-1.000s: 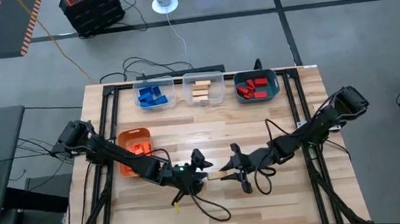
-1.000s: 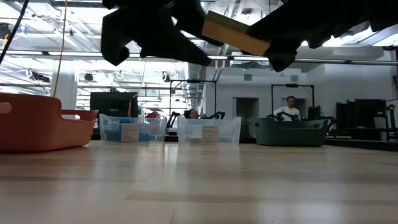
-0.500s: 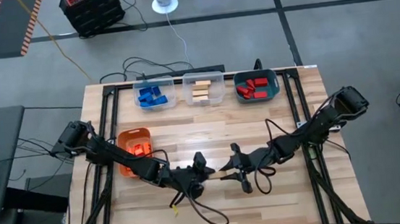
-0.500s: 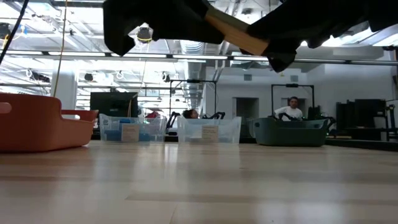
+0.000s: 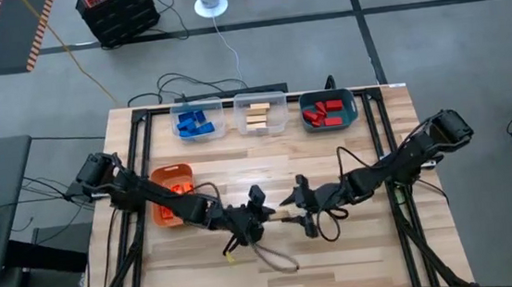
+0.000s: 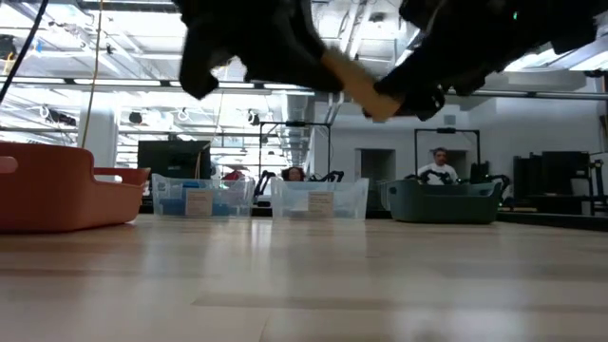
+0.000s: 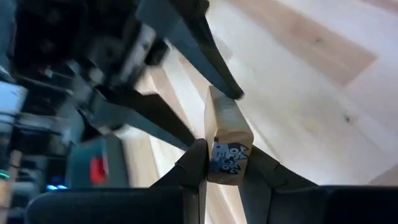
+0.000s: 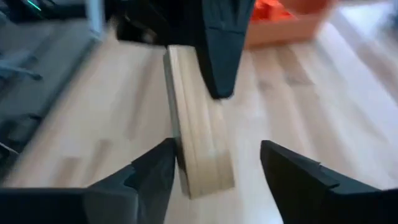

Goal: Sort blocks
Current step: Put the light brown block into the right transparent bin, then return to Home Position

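Note:
A pale tan wooden block (image 5: 281,217) hangs above the middle of the table between my two grippers. My left gripper (image 5: 267,215) comes from the table's left and is shut on the block's left end (image 7: 227,134). My right gripper (image 8: 217,162) comes from the right and stands open around the block's other end (image 8: 198,149). That end lies close beside one of its fingers (image 8: 155,177). In the low view the block (image 6: 366,85) slants well above the tabletop. More blocks lie sorted in bins along the far edge. My left gripper pinches the block's stickered end (image 7: 225,149) between its two fingers. The fingers come level from the table's left, and the block reaches on past them toward the right gripper. The block is lifted clear of the table and slightly tilted. My right gripper: I cannot tell whether its finger touches the block.
A clear bin with blue blocks (image 5: 198,121), a clear bin with tan blocks (image 5: 260,115) and a teal bin with red blocks (image 5: 328,111) stand along the far edge. An orange bin (image 5: 172,190) stands at the left. Cables loop from both arms.
My left gripper has closed on the free end of the block that my right gripper held up, and has taken hold of it. The right gripper now stands open around the other end. The block has stayed clear of the table.

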### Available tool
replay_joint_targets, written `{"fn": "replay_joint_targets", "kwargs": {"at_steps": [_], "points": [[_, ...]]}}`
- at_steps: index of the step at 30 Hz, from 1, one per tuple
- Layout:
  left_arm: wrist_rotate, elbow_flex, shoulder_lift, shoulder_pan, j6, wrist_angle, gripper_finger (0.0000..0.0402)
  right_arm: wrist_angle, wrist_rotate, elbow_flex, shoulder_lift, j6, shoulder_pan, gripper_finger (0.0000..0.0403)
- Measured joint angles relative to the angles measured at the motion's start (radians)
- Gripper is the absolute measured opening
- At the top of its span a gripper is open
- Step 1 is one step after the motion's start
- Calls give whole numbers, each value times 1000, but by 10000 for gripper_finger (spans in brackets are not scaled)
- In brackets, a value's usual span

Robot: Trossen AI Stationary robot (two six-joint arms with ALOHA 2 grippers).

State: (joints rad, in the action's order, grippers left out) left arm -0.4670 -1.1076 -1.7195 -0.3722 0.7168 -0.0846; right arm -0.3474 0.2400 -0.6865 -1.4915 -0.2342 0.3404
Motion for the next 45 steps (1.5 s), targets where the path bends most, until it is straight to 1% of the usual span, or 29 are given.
{"fn": "replay_joint_targets", "kwargs": {"at_steps": [2,4,5,8,11,13,15,20,23,25,27,28,29,31,34,35,37,39,41,45], "points": [[44,0,0,47,-32,38,54,86,7,0,28,15,-24,274],[81,0,0,102,-51,80,54,176,15,0,66,6,-49,281],[88,0,0,132,-52,96,54,224,35,0,87,-5,-61,283],[91,0,0,233,-41,122,54,373,141,0,148,-45,-78,285],[93,0,10,362,-41,117,54,480,249,0,187,-89,-77,285],[101,-1,13,463,-54,89,54,506,297,0,194,-108,-70,285],[119,-1,12,564,-84,74,54,508,323,0,194,-111,-61,285],[261,-1,0,790,-204,-8,54,511,338,0,194,-108,-53,286],[318,-2,-15,879,-251,-46,54,513,338,0,194,-108,-54,286],[372,0,-19,920,-328,-25,54,513,338,0,194,-108,-54,286],[419,0,-23,939,-405,-28,54,512,338,0,194,-107,-54,286],[431,-2,-29,941,-424,-32,60,512,338,0,194,-105,-54,286],[442,-3,-32,941,-435,-26,75,511,338,0,194,-105,-55,286],[459,0,-36,940,-438,2,125,508,338,0,194,-105,-60,286],[466,-1,-33,928,-441,-5,202,507,338,1,194,-105,-62,286],[466,-7,-32,924,-441,6,223,507,338,1,194,-106,-62,286],[466,-18,-20,921,-441,54,252,511,338,1,194,-105,-62,286],[468,-24,10,909,-437,85,264,524,353,2,202,-96,-51,286],[466,-13,59,884,-419,93,262,527,401,13,232,-78,-30,286],[447,75,182,803,-397,78,236,494,413,81,351,-53,-23,286]]}}
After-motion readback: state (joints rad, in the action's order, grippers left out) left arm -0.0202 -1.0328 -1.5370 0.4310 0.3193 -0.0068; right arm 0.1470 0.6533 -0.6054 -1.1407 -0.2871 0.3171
